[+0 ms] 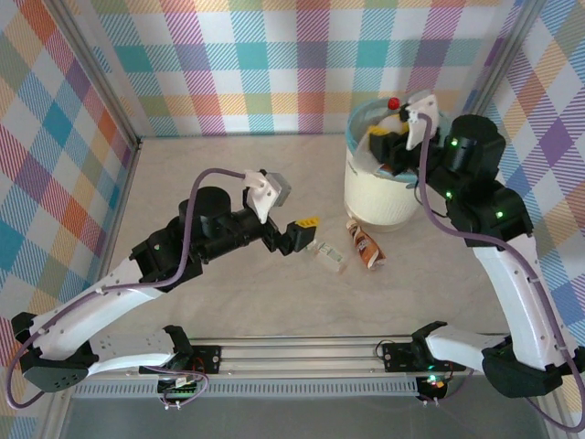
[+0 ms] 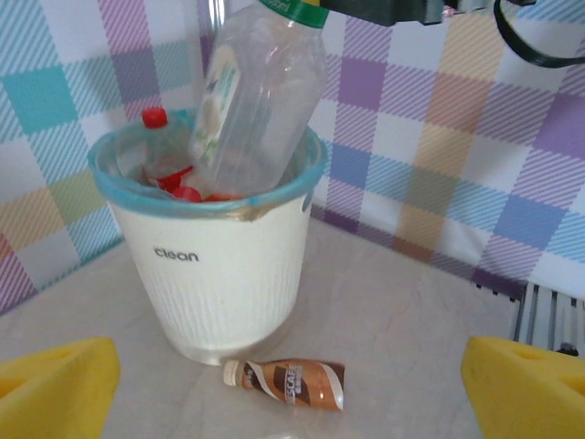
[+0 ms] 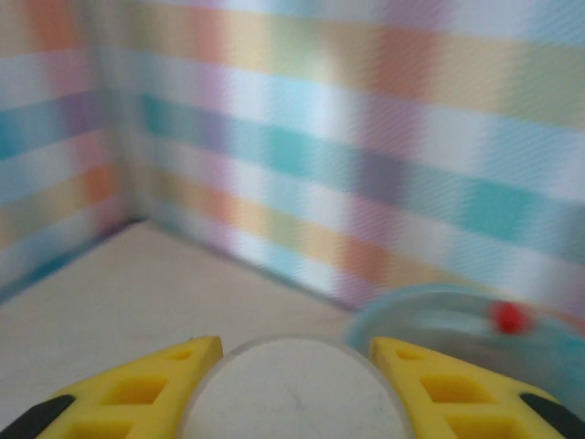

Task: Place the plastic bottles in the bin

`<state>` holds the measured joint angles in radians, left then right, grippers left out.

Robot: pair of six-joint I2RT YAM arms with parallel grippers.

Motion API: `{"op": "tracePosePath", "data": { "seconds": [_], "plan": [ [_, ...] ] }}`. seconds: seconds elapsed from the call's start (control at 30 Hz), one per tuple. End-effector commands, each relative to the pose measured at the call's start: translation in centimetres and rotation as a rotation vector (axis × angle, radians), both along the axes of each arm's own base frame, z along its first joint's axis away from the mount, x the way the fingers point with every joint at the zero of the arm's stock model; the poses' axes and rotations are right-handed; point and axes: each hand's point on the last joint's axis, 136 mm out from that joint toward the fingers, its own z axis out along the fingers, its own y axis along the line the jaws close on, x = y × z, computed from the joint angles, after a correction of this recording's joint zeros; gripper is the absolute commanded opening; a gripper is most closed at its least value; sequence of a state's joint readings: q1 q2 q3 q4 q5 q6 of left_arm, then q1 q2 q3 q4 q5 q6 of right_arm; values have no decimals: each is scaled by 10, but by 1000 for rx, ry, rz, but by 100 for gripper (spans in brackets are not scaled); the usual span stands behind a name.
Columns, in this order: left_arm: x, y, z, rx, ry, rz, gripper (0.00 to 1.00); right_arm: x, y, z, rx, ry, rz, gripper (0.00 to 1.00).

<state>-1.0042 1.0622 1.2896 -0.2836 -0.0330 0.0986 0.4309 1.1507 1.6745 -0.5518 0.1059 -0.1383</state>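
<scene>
1. Checked walls ring your table; a brown bottle lies beside the bin.
2. Your left gripper gapes wide, empty.
3. Your right gripper clamps a clear bottle, tilted, base inside the bin.

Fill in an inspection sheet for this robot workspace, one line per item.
surface: pale stone-look tabletop
job's things: bin holding a red-capped bottle; brown-labelled bottle and small pale bottle lying on the tabletop
clutter: nothing seen
grippers: left tool open beside the small pale bottle; right tool shut on a clear bottle over the bin
cables: purple cable looping over left arm; purple cable along right arm
surroundings: plaid walls; metal rail at near edge
</scene>
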Motion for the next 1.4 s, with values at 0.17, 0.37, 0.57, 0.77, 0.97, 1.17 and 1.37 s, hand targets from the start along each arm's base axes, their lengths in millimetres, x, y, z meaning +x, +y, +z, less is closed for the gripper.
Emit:
{"op": "tracePosePath", "data": {
  "seconds": [0.17, 0.37, 0.57, 0.77, 0.97, 1.17, 1.37],
  "plan": [
    [-2, 7, 4, -50, 11, 27, 96, 55, -79, -7, -256, -97, -492, 29],
    [-2, 11, -3, -58, 34, 44, 96, 83, -86, -38, -336, -113, -564, 30],
    [-2, 14, -8, -61, 55, 53, 96, 104, -103, -79, -382, -25, -612, 31],
    [1, 15, -14, -53, 65, 72, 96, 109, -113, -124, -297, 160, -587, 36],
    [3, 8, -21, -35, 81, 63, 96, 116, -121, -162, -165, 294, -562, 37],
    [3, 5, -25, -24, 90, 56, 96, 131, -134, -202, -74, 389, -576, 39],
    [4, 6, -29, -14, 92, 65, 96, 144, -147, -239, -22, 480, -585, 42]
  ]
}}
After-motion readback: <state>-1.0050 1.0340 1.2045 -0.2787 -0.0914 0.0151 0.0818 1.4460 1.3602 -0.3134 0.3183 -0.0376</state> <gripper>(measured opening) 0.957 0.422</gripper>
